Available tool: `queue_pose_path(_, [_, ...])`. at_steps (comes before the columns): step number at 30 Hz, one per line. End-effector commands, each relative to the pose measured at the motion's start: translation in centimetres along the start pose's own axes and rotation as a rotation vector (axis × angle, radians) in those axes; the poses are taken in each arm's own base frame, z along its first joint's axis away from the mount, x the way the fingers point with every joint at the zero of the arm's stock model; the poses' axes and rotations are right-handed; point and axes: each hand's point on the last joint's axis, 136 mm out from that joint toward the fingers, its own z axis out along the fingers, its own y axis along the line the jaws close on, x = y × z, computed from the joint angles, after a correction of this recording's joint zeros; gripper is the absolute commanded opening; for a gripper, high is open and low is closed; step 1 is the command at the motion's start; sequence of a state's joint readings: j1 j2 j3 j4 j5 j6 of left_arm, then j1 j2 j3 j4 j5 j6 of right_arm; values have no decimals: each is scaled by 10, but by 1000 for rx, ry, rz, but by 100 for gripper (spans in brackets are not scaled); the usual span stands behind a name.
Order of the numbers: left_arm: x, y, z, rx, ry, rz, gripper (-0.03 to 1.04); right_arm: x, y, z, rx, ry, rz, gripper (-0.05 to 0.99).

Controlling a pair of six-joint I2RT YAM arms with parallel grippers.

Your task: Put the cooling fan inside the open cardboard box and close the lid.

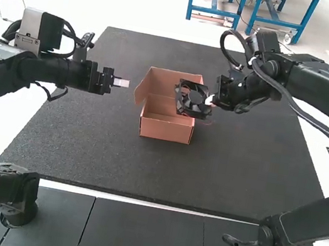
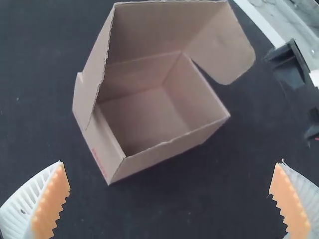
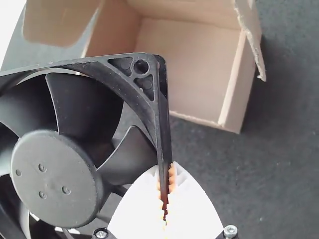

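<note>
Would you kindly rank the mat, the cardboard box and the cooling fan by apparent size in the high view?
1. mat, by far.
2. cardboard box.
3. cooling fan, clearly smaller though the right hand holds it up.

Centre frame: the right gripper (image 1: pixel 214 102) clamps a black square cooling fan (image 1: pixel 193 99) by its edge, holding it upright over the right rim of the open brown cardboard box (image 1: pixel 165 128). The lid flap stands up on the box's left side. The left gripper (image 1: pixel 122 82) hovers just left of that flap, above the black rubber mat (image 1: pixel 85 141).
</note>
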State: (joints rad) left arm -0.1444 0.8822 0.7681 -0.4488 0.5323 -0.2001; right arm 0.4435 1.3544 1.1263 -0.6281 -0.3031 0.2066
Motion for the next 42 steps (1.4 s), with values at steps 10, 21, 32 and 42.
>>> queue_pose_path(10, [-13, -7, -6, 21, -49, -11, 95, -12, 42, 27, -99, 37, -84, -3])
queue_pose_path(21, [-15, -7, -7, 21, -55, -27, 95, -31, 46, 56, -108, 67, -108, -3])
queue_pose_path(32, [-20, -9, -10, 21, -67, -21, 95, -40, 42, 80, -101, 94, -103, -3])
queue_pose_path(42, [-24, -12, -13, 23, -80, -19, 95, -45, 27, 105, -54, 105, -101, -3])
